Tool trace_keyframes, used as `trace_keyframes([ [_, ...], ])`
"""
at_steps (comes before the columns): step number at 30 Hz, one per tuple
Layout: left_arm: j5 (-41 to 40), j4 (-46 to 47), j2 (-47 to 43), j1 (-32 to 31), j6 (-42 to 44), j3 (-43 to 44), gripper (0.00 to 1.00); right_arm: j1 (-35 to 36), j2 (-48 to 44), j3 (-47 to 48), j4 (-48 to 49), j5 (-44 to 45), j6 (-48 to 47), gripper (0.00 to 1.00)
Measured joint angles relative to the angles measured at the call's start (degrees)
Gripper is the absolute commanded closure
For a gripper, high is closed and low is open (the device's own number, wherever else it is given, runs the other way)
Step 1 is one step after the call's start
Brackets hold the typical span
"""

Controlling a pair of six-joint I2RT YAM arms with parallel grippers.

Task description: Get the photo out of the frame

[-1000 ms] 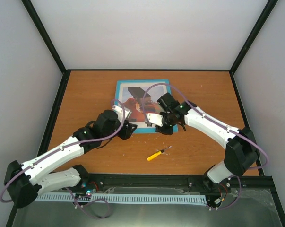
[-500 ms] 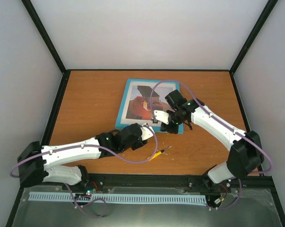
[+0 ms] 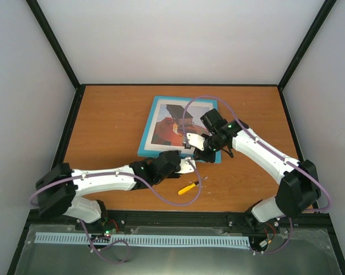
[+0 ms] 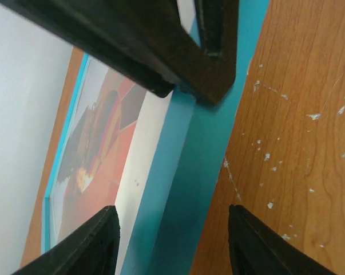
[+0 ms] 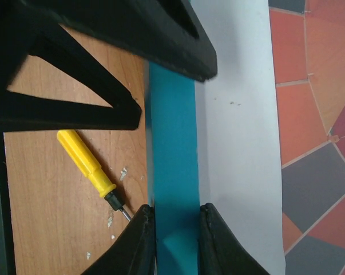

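The turquoise frame (image 3: pixel 146 137) lies face up on the table, a little askew. The photo (image 3: pixel 165 129) sits in it behind a white mat (image 5: pixel 235 143). My right gripper (image 3: pixel 196 150) is shut on the frame's near bar (image 5: pixel 172 143), one fingertip on each side of it. My left gripper (image 3: pixel 186 164) is just left of it at the same near edge and stands open. In the left wrist view its fingers (image 4: pixel 98 235) straddle the turquoise bar (image 4: pixel 183 189) with a gap on both sides. The photo (image 4: pixel 98 149) shows orange and grey panels.
A small yellow-handled screwdriver (image 3: pixel 188 187) lies on the wood in front of the frame, close to both grippers, and shows again as the screwdriver (image 5: pixel 86 163) in the right wrist view. Black posts and white walls enclose the table (image 3: pixel 103 120).
The left arm has swung from the frame's left side to its near edge, ending beside the right gripper. The frame has turned slightly. The right gripper kept its hold.
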Motion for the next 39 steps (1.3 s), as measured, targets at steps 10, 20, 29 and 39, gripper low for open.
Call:
trace_keyframes([
  [10,-4.31,8.76,6.16,-0.42,9.60,-0.79,0.70,-0.02,0.00,-0.39,0.02,-1.33,0.92,0.97],
  [20,-6.40,12.94,6.54,-1.53,16.13,-2.36,0.90,-0.04,-0.50,-0.44,-0.35,-1.11,2.27,0.44],
  [29,-6.69,11.52,3.93,-1.75,15.34,-0.87,0.96,-1.92,-9.84,9.44,-3.45,-1.25,7.54,0.17],
  [39,-6.54,1.20,-0.87,-0.87,5.14,11.74,0.99,-15.98,-13.90,14.67,-3.80,-1.38,13.16,0.16],
])
